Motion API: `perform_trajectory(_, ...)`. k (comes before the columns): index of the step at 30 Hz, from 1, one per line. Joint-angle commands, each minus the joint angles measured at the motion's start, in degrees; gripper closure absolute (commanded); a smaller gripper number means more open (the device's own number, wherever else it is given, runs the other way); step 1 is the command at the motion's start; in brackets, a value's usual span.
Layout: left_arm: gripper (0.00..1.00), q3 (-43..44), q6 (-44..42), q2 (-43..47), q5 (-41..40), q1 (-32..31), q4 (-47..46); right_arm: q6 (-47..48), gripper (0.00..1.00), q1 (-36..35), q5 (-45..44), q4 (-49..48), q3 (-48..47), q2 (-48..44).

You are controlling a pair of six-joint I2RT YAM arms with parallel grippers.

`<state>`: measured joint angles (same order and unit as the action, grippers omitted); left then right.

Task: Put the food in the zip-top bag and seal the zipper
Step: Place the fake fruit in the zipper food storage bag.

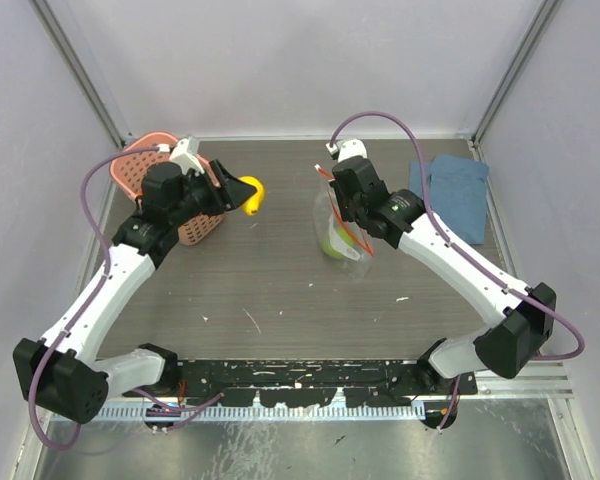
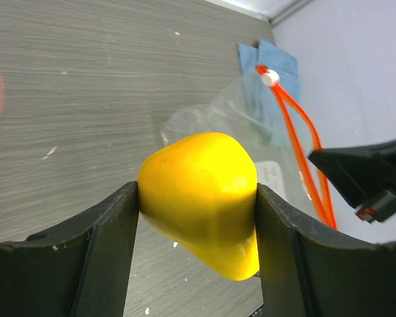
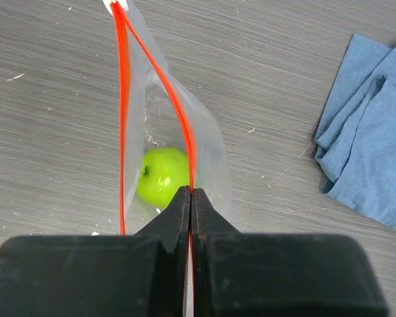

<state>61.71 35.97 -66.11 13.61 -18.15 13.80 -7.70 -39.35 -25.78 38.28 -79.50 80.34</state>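
A glossy yellow toy fruit (image 2: 201, 198) is pinched between the fingers of my left gripper (image 2: 197, 218), held above the table; from above the yellow fruit (image 1: 251, 194) hangs to the left of the bag. The clear zip-top bag (image 1: 342, 225) stands at table centre, its mouth gaping. My right gripper (image 3: 191, 195) is shut on one side of the orange-red zipper (image 3: 185, 129) and holds that edge up. A green toy apple (image 3: 162, 176) lies inside the bag. The white slider (image 2: 270, 77) sits at the far end of the zipper.
A pink lattice basket (image 1: 158, 168) stands at the back left, behind my left arm. A folded blue cloth (image 1: 452, 192) lies at the back right, also seen as blue cloth (image 3: 369, 152) right of the bag. Walls close in the table on three sides.
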Motion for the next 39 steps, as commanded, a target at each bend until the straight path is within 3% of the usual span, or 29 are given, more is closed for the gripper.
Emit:
perform_trajectory(1, 0.72, -0.97, 3.13, 1.15, 1.92, -3.43, -11.07, -0.84, 1.0, -0.77, -0.46, -1.1, -3.64, 0.38)
perform_trajectory(18, 0.72, -1.49, 8.9, -5.14, 3.92, -12.92, -30.37, -1.09, 1.0, -2.78, -1.2, 0.57, -7.96, 0.41)
perform_trajectory(27, 0.72, -5.3, 10.96, -6.16, -1.28, -17.48, -42.2, -1.65, 1.0, -3.7, -1.47, 0.65, -8.38, 1.04)
perform_trajectory(39, 0.72, -7.7, 11.59, -9.96, -4.3, -20.05, -39.53, -1.95, 1.0, -3.97, -2.38, 0.58, -8.74, 0.75)
